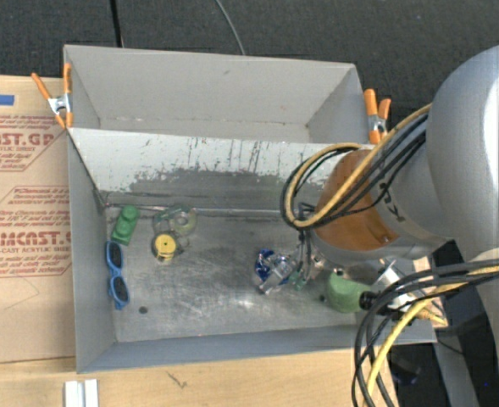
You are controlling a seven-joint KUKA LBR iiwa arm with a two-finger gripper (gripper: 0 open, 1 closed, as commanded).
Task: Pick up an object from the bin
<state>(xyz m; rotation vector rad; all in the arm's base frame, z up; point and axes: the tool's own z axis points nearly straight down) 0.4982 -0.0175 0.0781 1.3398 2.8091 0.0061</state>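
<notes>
Arm (452,159) in from right, orange wrist cover low over right-front part of bin (207,83). Jaws down at blue-and-silver crumpled object (268,270), which lies on bin floor right of centre; touching or just beside it, cannot tell which. How far jaws are open: cannot tell. Pale green rounded object (344,293) just right of jaws, near front-right corner. Well apart at left: green block (126,225), blue sunglasses (116,274), yellow round piece (164,246), clear ring-like piece (177,219).
</notes>
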